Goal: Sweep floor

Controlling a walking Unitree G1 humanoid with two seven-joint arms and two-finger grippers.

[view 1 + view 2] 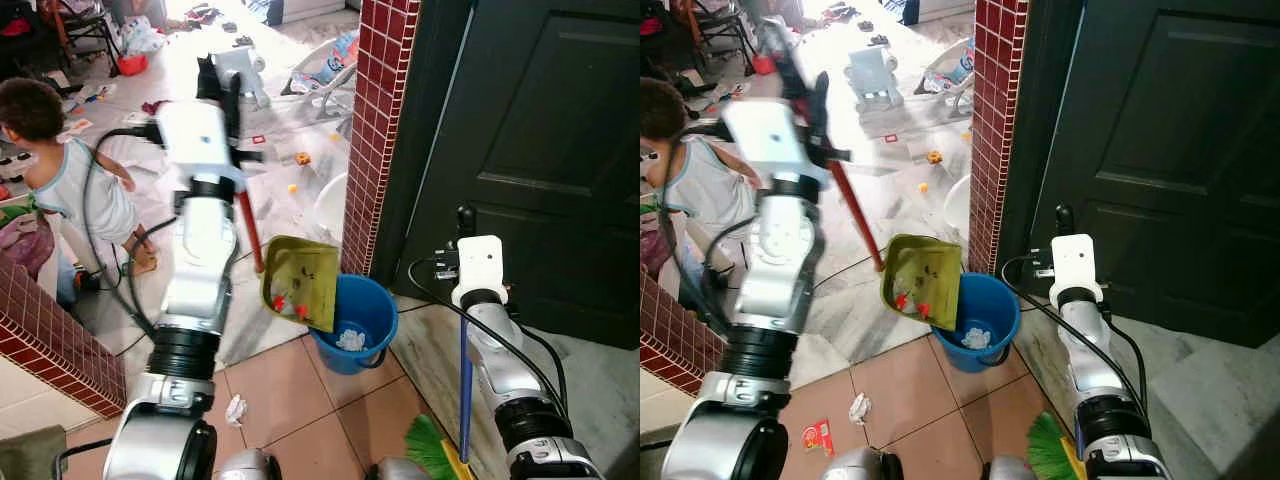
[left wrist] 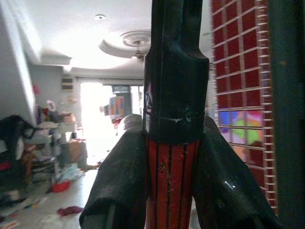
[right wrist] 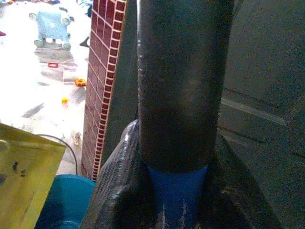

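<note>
Two pincers clamped | left pincer [image 2: 174, 191]: dustpan [image 1: 300, 280] handle, apparently over bucket [image 1: 372, 310] | right pincer [image 3: 174, 191]: broom [image 1: 463, 395]

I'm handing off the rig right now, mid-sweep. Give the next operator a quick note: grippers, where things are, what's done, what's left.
Left gripper: shut on the dustpan's red handle, holding the dustpan tilted over the bucket.
Right gripper: shut on the broom's handle, broom upright by the dark door.
Done: white scrap already in the bucket.
Left: red bits are on the pan, so finish the tip. A crumpled paper and a red wrapper lie on the tiles near the robot. Toys litter the room beyond.
Caution: a person sits on the floor to the left.
</note>
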